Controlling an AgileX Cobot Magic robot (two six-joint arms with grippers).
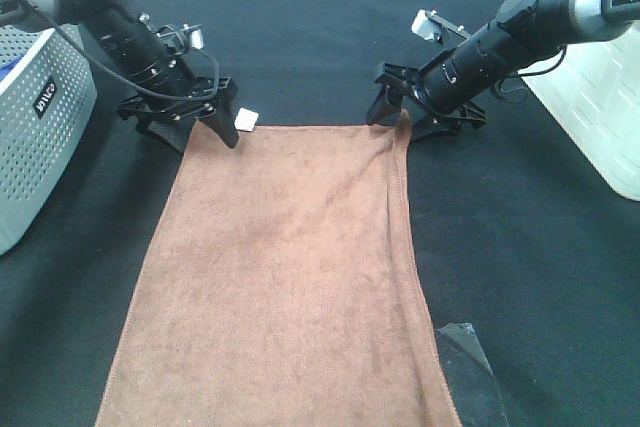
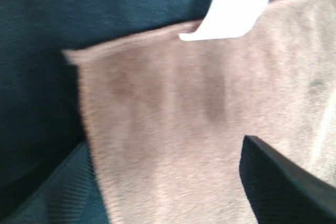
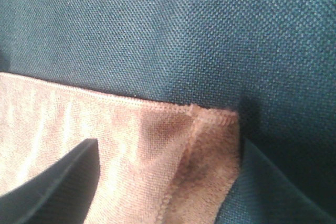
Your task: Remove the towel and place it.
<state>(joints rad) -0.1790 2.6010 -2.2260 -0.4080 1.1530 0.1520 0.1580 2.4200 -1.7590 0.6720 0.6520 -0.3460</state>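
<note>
Towel [image 1: 285,277] corners sit between spread fingers: left tool [image 1: 205,127] straddles the far-left corner beside the white tag [image 1: 246,119], right tool [image 1: 395,112] straddles the far-right corner, whose side hem is folded over. Neither has closed on the cloth. It lies flat on the dark worktop [image 1: 520,247], near edge cut off; the left wrist view is blurred.

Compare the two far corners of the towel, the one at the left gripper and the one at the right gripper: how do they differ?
On the towel, the left corner lies flat, with a white tag on the edge beside it; the right corner has no tag and is folded over along its side hem. Both sit between open fingers, of the left gripper and the right gripper.
</note>
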